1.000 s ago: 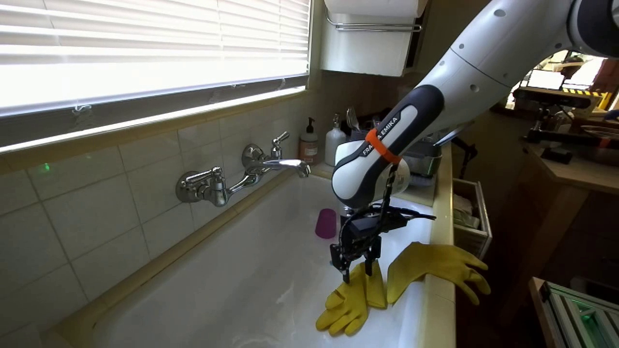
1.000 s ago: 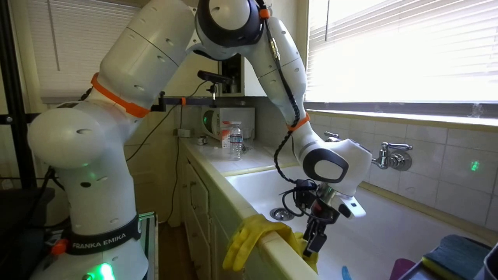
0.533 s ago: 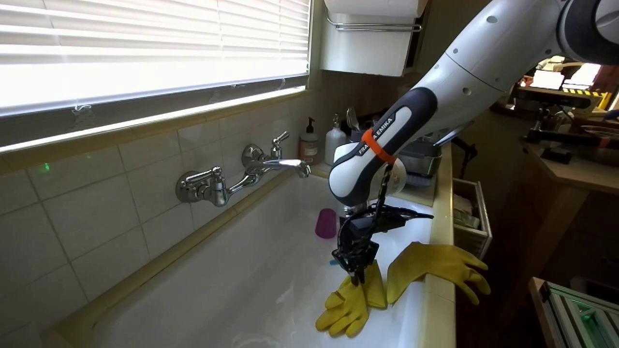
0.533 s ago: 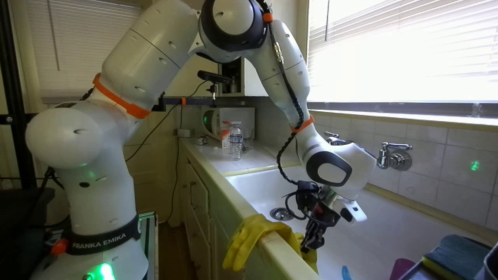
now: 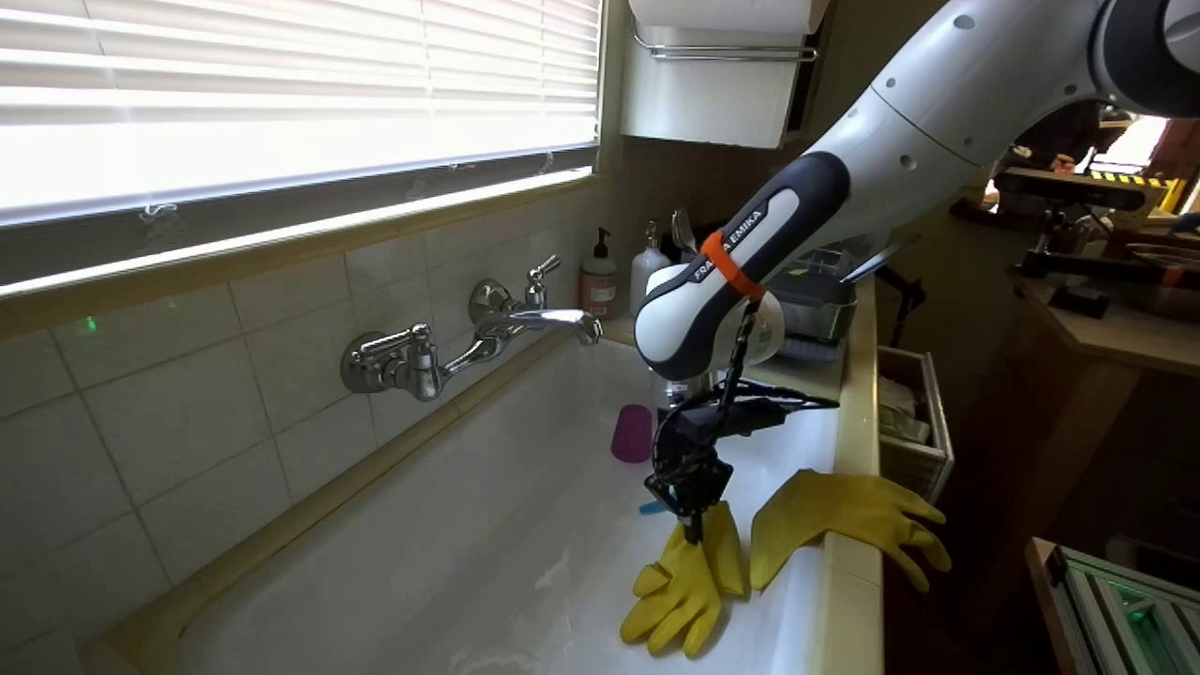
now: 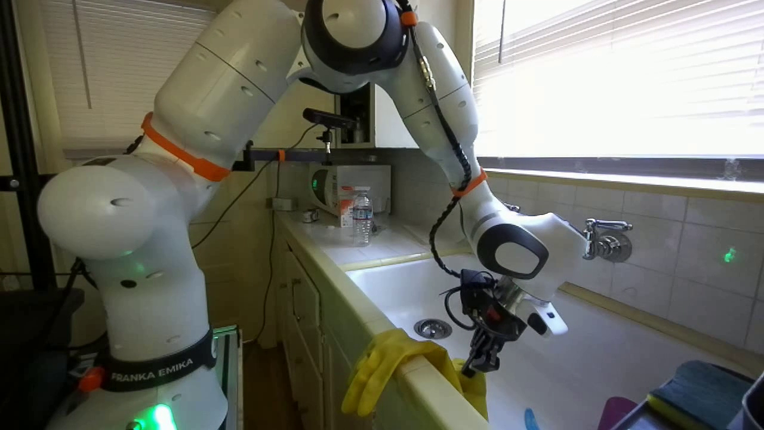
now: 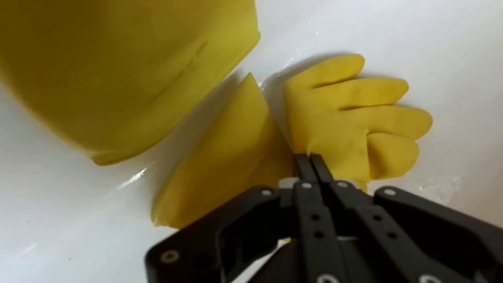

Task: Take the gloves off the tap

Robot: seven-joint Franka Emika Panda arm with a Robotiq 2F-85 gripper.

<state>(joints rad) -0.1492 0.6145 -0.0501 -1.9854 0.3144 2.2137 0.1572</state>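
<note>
Pinching the floppy long-cuffed yellow rubber glove (image 5: 689,583) at its fold in the glossy white sink (image 5: 450,525), w/ slim black fingers (image 7: 310,202) closed on it, is prob. best, as it's likely light, soft, slick if wet; 2nd yellow rubber glove (image 5: 839,506) straddles cream tiled edge (image 5: 848,609).

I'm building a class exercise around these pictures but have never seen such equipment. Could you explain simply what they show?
The machine is a robot arm, white and jointed, ending in black jaws. Two views look on from outside; the close-up looks out from its wrist. Inside a white sink is a yellow glove, and the jaws are shut, apparently pinching it. A second glove drapes over the sink's edge. A purple cup and a small blue item are also in the sink. The chrome tap is fixed to the tiled wall; neither glove hangs on it.
</note>
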